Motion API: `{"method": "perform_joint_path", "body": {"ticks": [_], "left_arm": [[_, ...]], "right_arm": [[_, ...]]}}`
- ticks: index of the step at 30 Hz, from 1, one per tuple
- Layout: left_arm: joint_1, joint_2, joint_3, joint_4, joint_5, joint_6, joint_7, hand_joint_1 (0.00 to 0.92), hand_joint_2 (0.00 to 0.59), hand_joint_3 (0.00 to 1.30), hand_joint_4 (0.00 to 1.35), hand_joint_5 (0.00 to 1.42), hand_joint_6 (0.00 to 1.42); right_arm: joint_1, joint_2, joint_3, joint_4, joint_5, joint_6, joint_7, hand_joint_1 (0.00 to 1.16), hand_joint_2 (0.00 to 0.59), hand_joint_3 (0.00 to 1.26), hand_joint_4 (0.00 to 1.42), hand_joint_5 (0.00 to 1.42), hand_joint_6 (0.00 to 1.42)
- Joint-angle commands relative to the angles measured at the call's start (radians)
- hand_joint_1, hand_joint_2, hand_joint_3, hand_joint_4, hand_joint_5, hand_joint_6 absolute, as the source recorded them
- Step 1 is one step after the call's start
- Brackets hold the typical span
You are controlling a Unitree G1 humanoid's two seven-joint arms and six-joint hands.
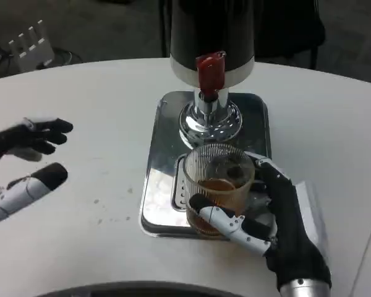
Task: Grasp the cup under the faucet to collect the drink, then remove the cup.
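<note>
At the centre, cup: the ribbed glass cup (217, 185) is held above the steel drip tray (157, 179), at 6 o'clock from the dispenser's base, with amber drink in its lower part. It sits a little nearer the camera than the spout, which suggests filling may be over or the cup is already drawn back; I cannot tell which.

Right hand: the right hand (275, 226) comes in from 5 o'clock and wraps the cup, thumb across its near side and fingers (269, 170) round the far right wall. Gripping low and from the side leaves the mouth open to the stream and keeps the glass upright.

Left hand: the left hand (28, 164) is at 9 o'clock, well apart from the tray, fingers spread and holding nothing. It is drawing back and opening, perhaps after working the tap.

Dispenser: the black urn (211, 31) stands at 12 o'clock on a chrome foot (209, 120) that rests on the tray's far end; its red tap handle (210, 69) points down above the spout. No stream is visible.

Tray: it lies under both spout and cup, so drips land on metal, not on the white table (80, 247).

Stage: the collecting seems done or nearly so; taking the cup clear, kept level, is what remains.

Risk: ribbed glass may slip if the hold loosens.
</note>
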Motion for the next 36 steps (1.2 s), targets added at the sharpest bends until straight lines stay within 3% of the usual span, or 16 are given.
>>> {"method": "perform_joint_path", "body": {"ticks": [1,11,23,36], "left_arm": [[0.066,-0.012,-0.021,-0.056,0.076,0.003,0.023,0.000,0.106,0.31,0.26,0.30,0.38],[0.164,-0.036,-0.076,-0.135,0.197,-0.003,0.050,0.000,0.113,0.25,0.14,0.18,0.31],[0.207,-0.007,-0.079,-0.135,0.260,-0.001,0.034,0.000,0.112,0.16,0.01,0.06,0.24],[0.249,-0.016,-0.145,-0.218,0.351,0.064,0.029,0.000,0.112,0.10,0.00,0.00,0.18]], "right_arm": [[0.024,-0.020,0.000,-0.065,-0.020,-0.053,0.023,0.84,0.190,0.65,0.71,0.88,0.86],[0.051,-0.049,-0.019,-0.111,-0.027,-0.070,0.081,0.84,0.188,0.66,0.72,0.89,0.86],[0.053,-0.077,-0.030,-0.125,-0.033,-0.100,0.110,0.84,0.188,0.66,0.72,0.90,0.88],[0.062,-0.102,-0.044,-0.158,-0.039,-0.116,0.127,0.84,0.179,0.68,0.74,0.91,0.90]]}}
